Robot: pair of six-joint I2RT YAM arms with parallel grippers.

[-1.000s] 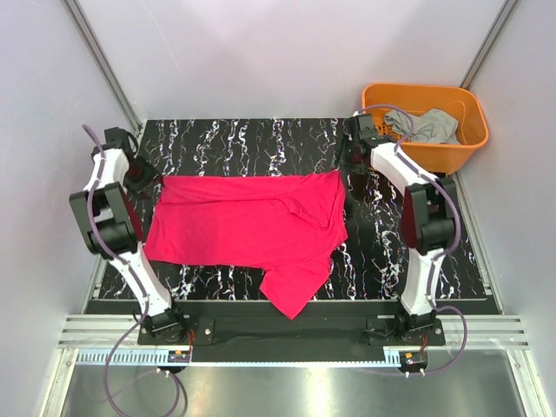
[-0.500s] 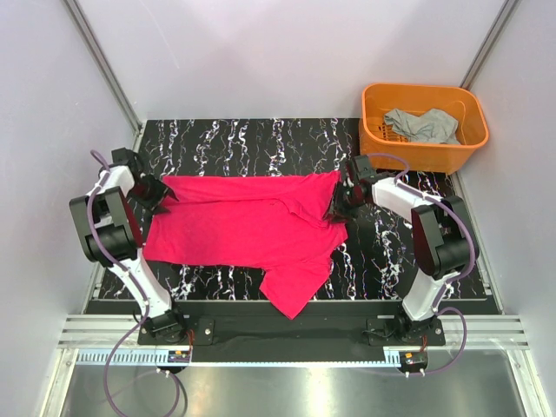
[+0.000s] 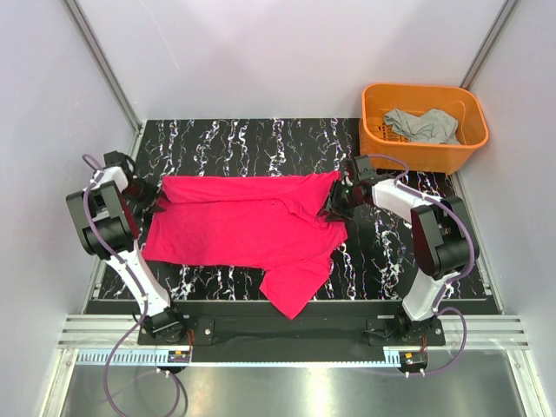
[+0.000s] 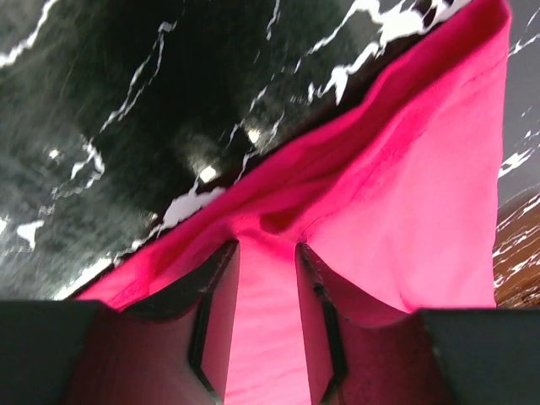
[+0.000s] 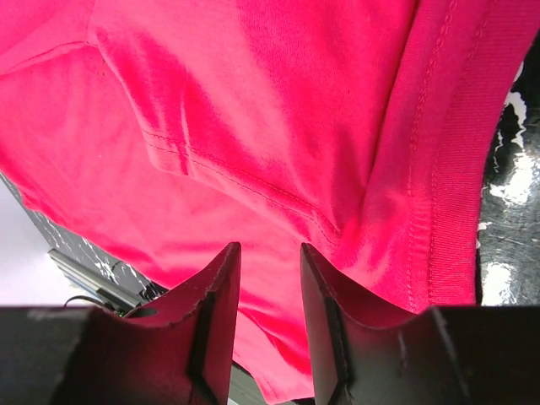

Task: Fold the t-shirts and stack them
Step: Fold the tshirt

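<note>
The magenta-red t-shirt (image 3: pixel 243 221) lies spread across the black marbled table (image 3: pixel 261 139), one sleeve hanging over the near edge. My left gripper (image 3: pixel 155 198) sits at the shirt's left edge. In the left wrist view its fingers (image 4: pixel 267 246) stand apart over a raised ridge of the red t-shirt (image 4: pixel 405 194). My right gripper (image 3: pixel 334 204) is low over the shirt's right edge by the folded-in sleeve. Its fingers (image 5: pixel 270 246) stand apart over folded red t-shirt fabric (image 5: pixel 253 101). The light grey t-shirt (image 3: pixel 423 126) lies crumpled in the basket.
The orange plastic basket (image 3: pixel 426 158) stands at the table's back right corner. Light walls with metal rails close in the left, back and right sides. Bare marbled tabletop shows behind the shirt and to its right.
Both arms moved lower and toward the front at the red shirt's left and right edges. Both pairs of jaws narrowed. The left gripper then drew slightly leftward.
</note>
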